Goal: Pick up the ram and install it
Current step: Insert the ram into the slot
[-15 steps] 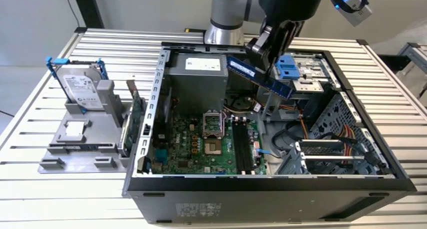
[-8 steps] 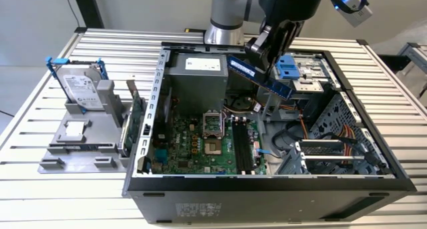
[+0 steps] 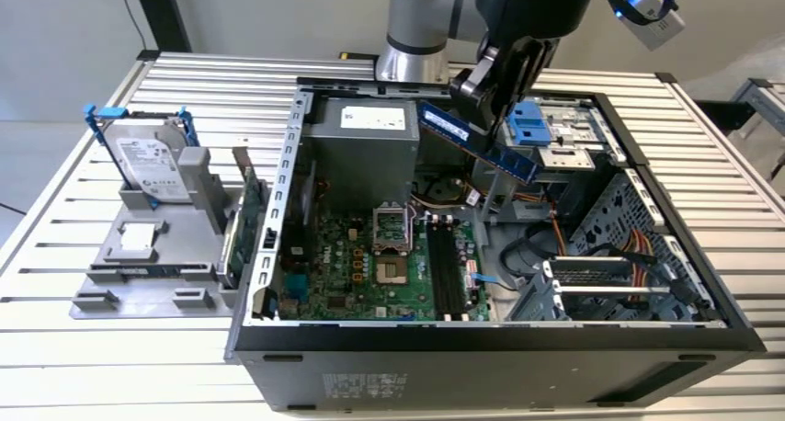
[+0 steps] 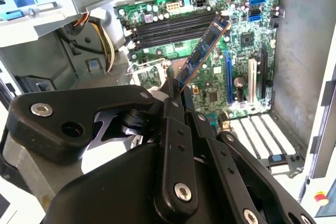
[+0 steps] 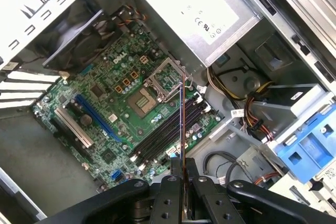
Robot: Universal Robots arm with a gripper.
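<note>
The claw (image 3: 488, 118) is clenched on the ram (image 3: 444, 123). In the second wrist view the ram (image 4: 203, 53) is a long thin stick, blue-green, with dark chips in a row and a small pale label. It hangs tilted in the air over the open computer case (image 3: 491, 340) and touches nothing but the claw. In the first wrist view the ram (image 5: 182, 119) is seen edge on, like a thin line, above the long black slots (image 5: 165, 137) on the green board (image 5: 110, 98). A blue holder (image 3: 528, 125) sits just beside the claw. A silver box (image 3: 362, 145) is near the ram's other end. There is open room over the board. The case stands on the worktop (image 3: 98, 366).
</note>
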